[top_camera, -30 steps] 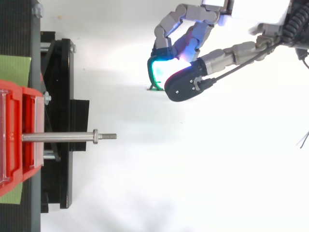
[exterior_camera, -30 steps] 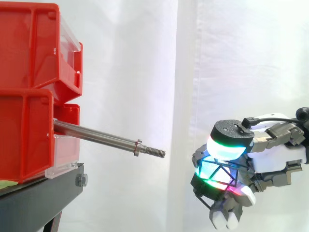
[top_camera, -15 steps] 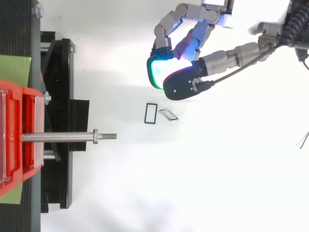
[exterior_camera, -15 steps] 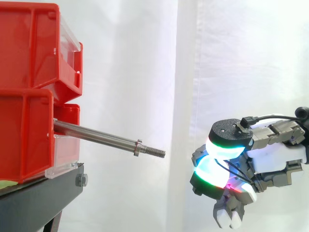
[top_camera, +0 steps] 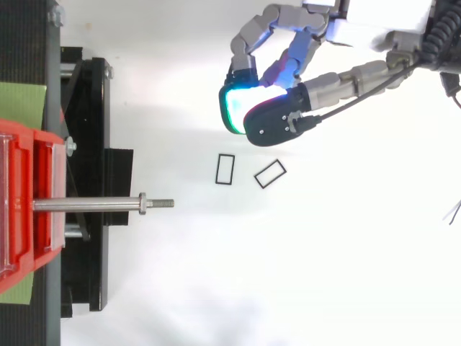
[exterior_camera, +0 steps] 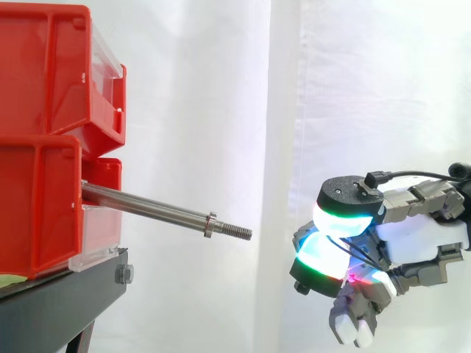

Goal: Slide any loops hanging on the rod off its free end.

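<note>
**A:** Top view, left to right: the rod (top_camera: 86,205) juts bare from the red bins (top_camera: 21,216). One loop (top_camera: 217,169) and a second loop (top_camera: 274,179) lie on the white floor beyond its free end. The hand (top_camera: 288,119) has its fingers curled, holding nothing.

**B:** Risk: a low sweep would likely scatter them. Side view adds the rod's downward tilt.

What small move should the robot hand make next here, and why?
Probably draw the hand back, away from the long steel rod. The rod hangs bare. One black rectangular wire loop and a second loop, skewed, already lie on the white floor, past the rod's free end and to one side, so the job looks done.
</note>
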